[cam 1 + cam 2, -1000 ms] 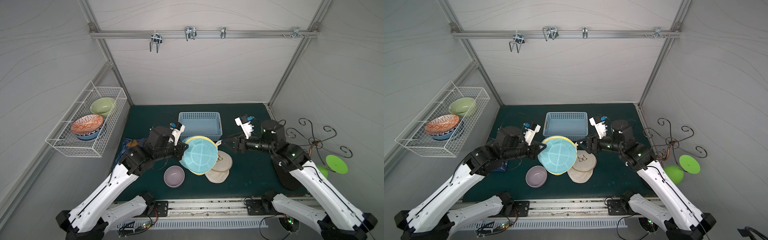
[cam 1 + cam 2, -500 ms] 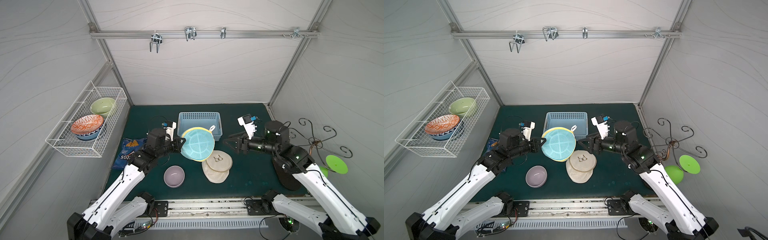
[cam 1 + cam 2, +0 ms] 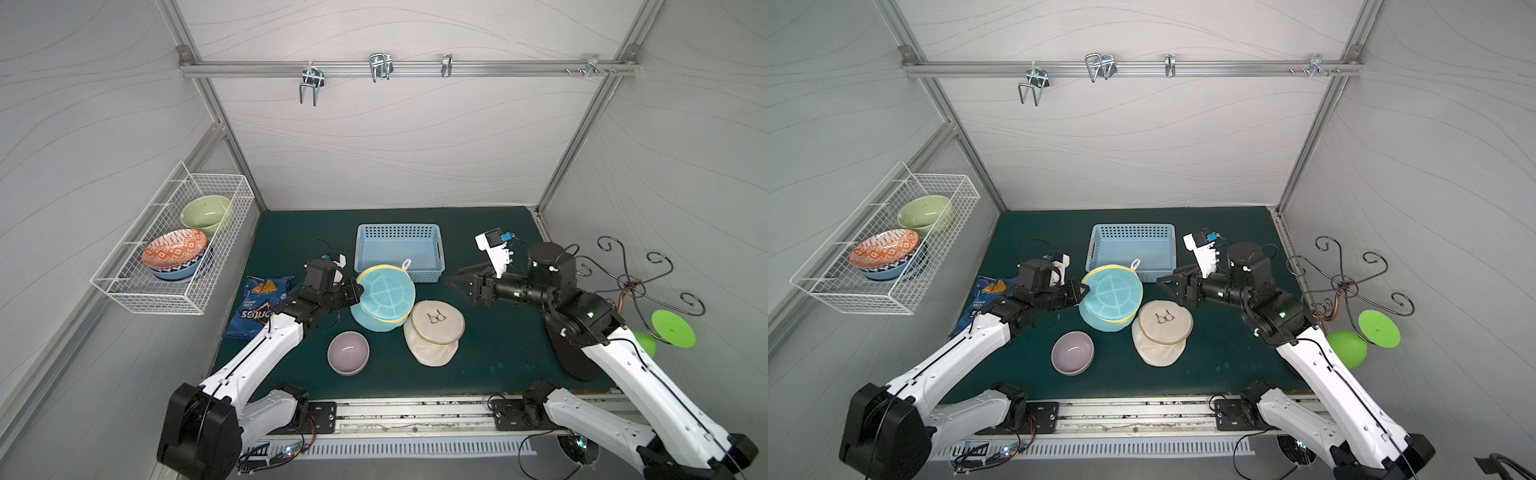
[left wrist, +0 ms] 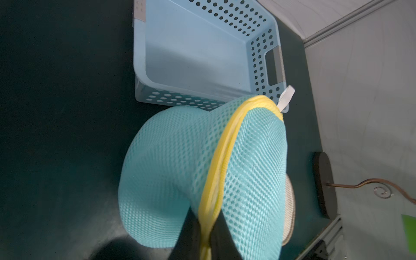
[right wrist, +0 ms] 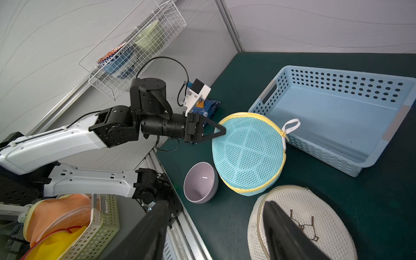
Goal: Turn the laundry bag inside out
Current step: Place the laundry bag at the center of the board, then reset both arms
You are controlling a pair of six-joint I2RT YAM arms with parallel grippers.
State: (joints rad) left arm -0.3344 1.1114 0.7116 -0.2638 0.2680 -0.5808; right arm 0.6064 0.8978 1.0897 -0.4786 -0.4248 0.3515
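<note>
The laundry bag (image 3: 384, 297) sits on the counter (image 3: 507, 345), in front of the blue basket (image 3: 398, 227) and just beside a cream mesh bag (image 3: 436, 332). It is thin teal mesh and I judge it very light and floppy. Only the yellow rim (image 4: 225, 157) looks to have any body, so that is where I would hold. My left tool (image 3: 356, 291) has its fingers (image 4: 189, 234) either side of that rim; whether they pinch it or sit slack I cannot tell. My right tool (image 3: 459, 281) is spread wide and empty, apart from the bag. Mesh may snag, so I would take the rim near the white loop (image 5: 291, 126).
</note>
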